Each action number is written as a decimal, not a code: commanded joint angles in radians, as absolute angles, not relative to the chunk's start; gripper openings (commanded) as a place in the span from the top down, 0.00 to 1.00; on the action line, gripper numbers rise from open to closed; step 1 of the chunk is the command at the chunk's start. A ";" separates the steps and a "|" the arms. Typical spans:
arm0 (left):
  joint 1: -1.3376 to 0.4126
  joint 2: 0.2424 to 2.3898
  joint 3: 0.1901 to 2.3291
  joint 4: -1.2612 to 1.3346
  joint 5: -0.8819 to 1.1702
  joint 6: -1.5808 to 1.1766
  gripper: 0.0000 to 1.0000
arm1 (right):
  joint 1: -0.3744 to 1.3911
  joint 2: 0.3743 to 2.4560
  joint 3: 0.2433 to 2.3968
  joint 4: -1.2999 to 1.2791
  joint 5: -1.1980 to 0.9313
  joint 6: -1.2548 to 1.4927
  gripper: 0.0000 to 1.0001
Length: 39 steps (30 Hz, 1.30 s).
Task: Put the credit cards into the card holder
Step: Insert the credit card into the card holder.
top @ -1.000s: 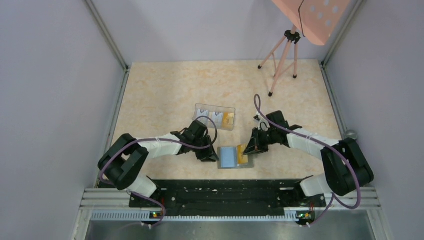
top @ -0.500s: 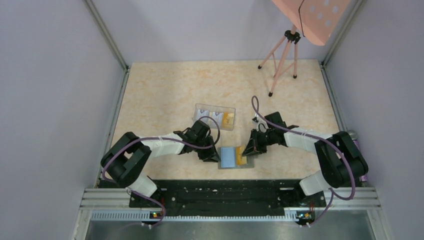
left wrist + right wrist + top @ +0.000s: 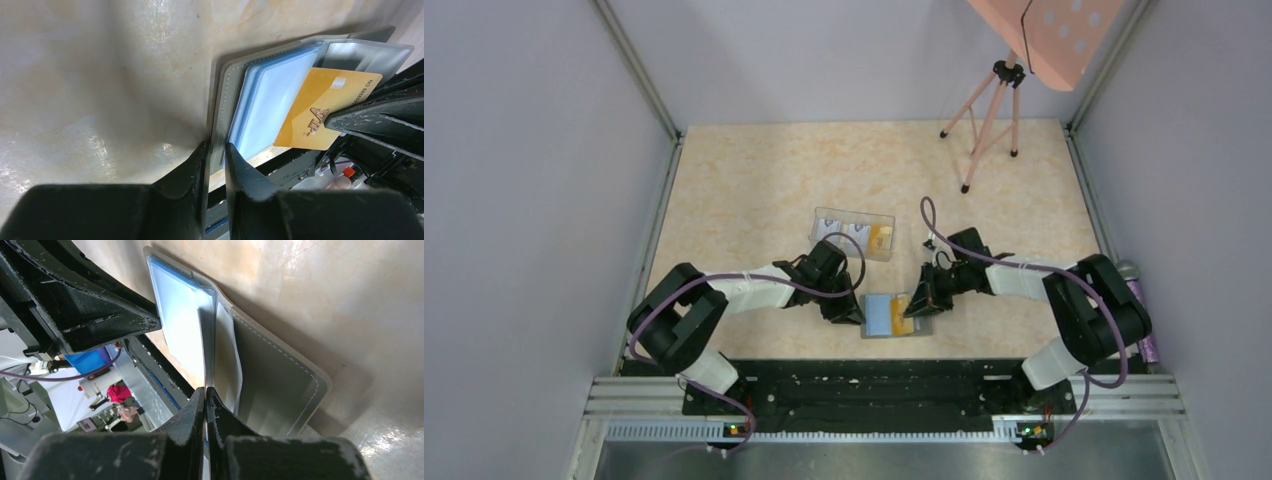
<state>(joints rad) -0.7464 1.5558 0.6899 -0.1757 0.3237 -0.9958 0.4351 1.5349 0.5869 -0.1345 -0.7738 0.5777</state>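
**A:** Card holder (image 3: 882, 316) first. Where is it?

**B:** It lies spread open on the desk (image 3: 754, 180), light blue sleeves up, close to the near edge and between your two arms. Your left pincer (image 3: 216, 150) pinches the rim of its grey left cover, one finger on each side.

**A:** And my right?

**B:** Your right pincer (image 3: 206, 390) is pressed together on a gold credit card (image 3: 325, 112). The card's free end lies over the blue sleeves.

**A:** Any writing?

**B:** The card reads "VIP" in raised letters. Along one long edge you can read "NO" and a run of eights, the rest hidden behind the pincer.

**A:** How much room do I have?

**B:** It is tight toward you: the black base rail (image 3: 864, 385) lies just past the holder's near edge. On the far side a clear box (image 3: 854, 228) stands near the holder but apart from it, with an orange card (image 3: 881, 238) in its right compartment. Beyond the box, open desk runs to the far wall, with a pink tripod (image 3: 989, 120) in the far right corner.
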 commanded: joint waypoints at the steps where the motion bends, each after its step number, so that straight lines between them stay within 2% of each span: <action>1: -0.762 1.589 0.695 -0.210 0.272 -0.979 0.77 | 0.451 1.554 0.581 -0.101 -0.772 0.575 1.00; 10: -0.768 1.605 0.706 -0.219 0.266 -0.973 0.78 | 0.453 1.572 0.564 -0.016 -0.792 0.599 1.00; 39: -0.784 1.616 0.720 -0.247 0.251 -0.966 0.80 | 0.453 1.547 0.606 -0.032 -0.691 0.586 1.00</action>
